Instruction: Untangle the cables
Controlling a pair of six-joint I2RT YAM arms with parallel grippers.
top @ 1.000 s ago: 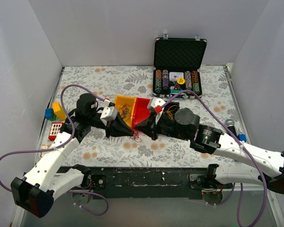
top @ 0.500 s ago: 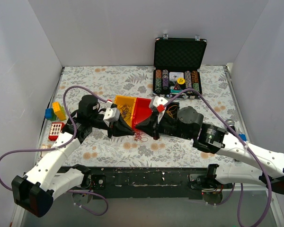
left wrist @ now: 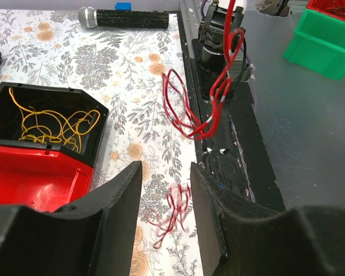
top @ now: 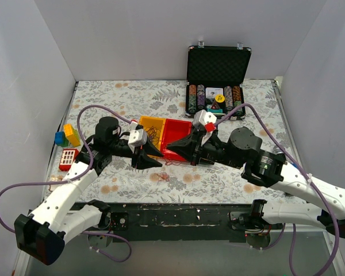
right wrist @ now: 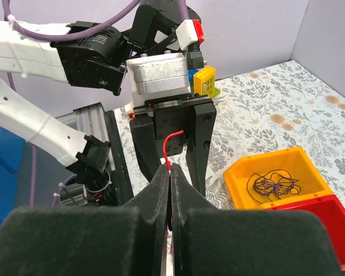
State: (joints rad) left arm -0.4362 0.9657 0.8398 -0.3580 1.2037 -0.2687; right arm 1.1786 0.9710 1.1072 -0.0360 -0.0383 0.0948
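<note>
While right gripper (right wrist: 171,172) pinches a red wire (right wrist: 166,150), left gripper (left wrist: 165,178) gapes, bins (top: 178,135), poker case (top: 218,63), microphone (left wrist: 123,18) nearby.

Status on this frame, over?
Left hand open. Right hand shut on red cable, loops dangling before left hand. Yellow cables in black bin, purple cables in yellow bin. No obstruction seen.

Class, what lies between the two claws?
Loops of red cable, hanging from the shut right claw toward the open left claw; left wrist view shows it.
</note>
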